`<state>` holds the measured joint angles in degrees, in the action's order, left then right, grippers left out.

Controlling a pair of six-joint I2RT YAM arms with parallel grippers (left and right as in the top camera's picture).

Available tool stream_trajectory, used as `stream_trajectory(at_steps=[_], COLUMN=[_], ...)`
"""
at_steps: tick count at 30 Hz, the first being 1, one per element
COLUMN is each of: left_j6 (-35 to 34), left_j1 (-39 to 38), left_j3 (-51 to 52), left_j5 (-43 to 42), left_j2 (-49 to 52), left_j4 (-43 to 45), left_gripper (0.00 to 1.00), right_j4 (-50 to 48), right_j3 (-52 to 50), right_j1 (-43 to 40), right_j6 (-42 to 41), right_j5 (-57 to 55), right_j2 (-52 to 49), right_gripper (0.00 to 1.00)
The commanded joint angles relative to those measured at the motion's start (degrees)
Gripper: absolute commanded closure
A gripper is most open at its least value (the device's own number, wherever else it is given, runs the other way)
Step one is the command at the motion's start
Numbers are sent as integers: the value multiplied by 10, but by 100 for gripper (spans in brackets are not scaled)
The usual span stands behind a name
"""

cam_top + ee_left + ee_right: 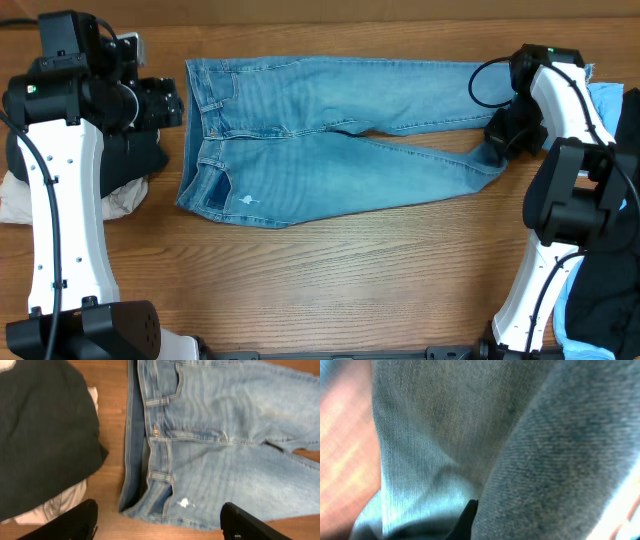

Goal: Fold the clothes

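The light-blue denim jeans [320,140] lie flat on the wooden table, waistband to the left and legs running right. My left gripper [175,103] hovers just left of the waistband. In the left wrist view its black fingers [75,522] stand wide apart and open, with the waistband [155,435] and a small white tear [185,503] ahead of them. My right gripper [497,140] is down on the leg ends at the right. In the right wrist view denim [545,460] fills the frame and bunches round one dark fingertip [467,517]; the jaws are shut on the cloth.
A dark navy top [135,160] over a white garment [120,200] lies at the left edge, also seen as dark cloth [45,430] in the left wrist view. A sky-blue cloth [605,100] and a dark garment [610,300] lie at the right edge.
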<state>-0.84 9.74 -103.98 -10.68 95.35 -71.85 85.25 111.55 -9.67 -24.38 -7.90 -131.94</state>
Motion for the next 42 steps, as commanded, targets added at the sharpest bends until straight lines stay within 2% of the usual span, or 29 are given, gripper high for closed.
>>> stream_trajectory(at_steps=[1, 3, 7, 11, 12, 14, 17, 24, 28, 32, 36, 39, 42], left_j6=[17, 17, 17, 17, 17, 17, 17, 17, 17, 17, 17, 17, 17], left_j1=[0, 0, 0, 0, 0, 0, 0, 0, 0, 0, 0, 0, 0], left_j3=[-10, 8, 29, 31, 31, 31, 31, 31, 31, 31, 31, 31, 31], left_j5=[1, -10, -12, -14, -14, -14, -14, -28, -40, -40, -40, -40, -40], left_j2=[-13, -13, -11, -10, -10, -10, -10, -10, -10, -10, -10, -10, -10], left_j4=[-29, -36, -18, -7, -5, 0, 1, 2, 7, 8, 8, 5, 6], left_gripper=[20, 20, 21, 21, 21, 21, 21, 21, 20, 20, 20, 20, 20], right_j4=[73, 119, 119, 119, 117, 118, 118, 119, 119, 114, 118, 118, 118], right_j3=[54, 66, 66, 66, 66, 66, 66, 60, 72, 167, 257, 261, 253], right_j1=[-3, -3, -3, -2, -2, -2, -2, -1, 18, 62, 109, 143, 148], right_j6=[22, 30, 32, 31, 21, -74, -136, -146, -122, -82, -133, -144, -142], right_j5=[4, -10, 28, 161, 193, 203, 159, 153, 282, 356, 290, 212, 180], right_j2=[17, 17, 17, 17, 17, 17, 17, 17, 19, 19, 24, 40, 41], right_gripper=[96, 96, 96, 96, 96, 96, 96, 96, 96, 96, 96, 96, 96])
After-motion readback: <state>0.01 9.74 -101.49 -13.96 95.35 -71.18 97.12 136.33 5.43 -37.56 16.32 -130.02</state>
